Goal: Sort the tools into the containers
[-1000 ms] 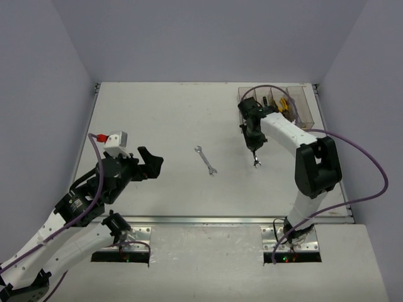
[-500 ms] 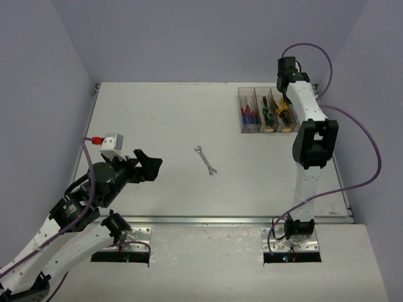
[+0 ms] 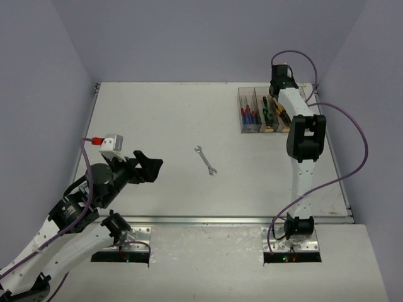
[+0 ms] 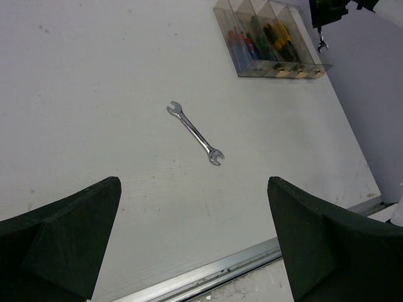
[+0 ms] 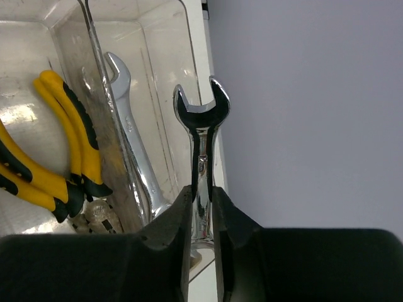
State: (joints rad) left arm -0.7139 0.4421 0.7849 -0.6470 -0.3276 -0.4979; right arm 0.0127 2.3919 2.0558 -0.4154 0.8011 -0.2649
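My right gripper is shut on a silver wrench, which hangs over the rightmost of the containers at the table's back right. A second wrench lies inside that bin. Yellow-and-black pliers fill the bin beside it, and screwdrivers lie in the two left bins. A third wrench lies loose on the table's middle; the left wrist view also shows that wrench. My left gripper hovers open at the near left, well short of it, with nothing between its fingers.
The right arm's upper link covers the right end of the bin row from above. The table's metal front rail runs just below my left gripper. Purple walls close in the back and both sides.
The right arm has swung from the table's middle to the back right, carrying the wrench over the bins. The left arm has barely shifted.
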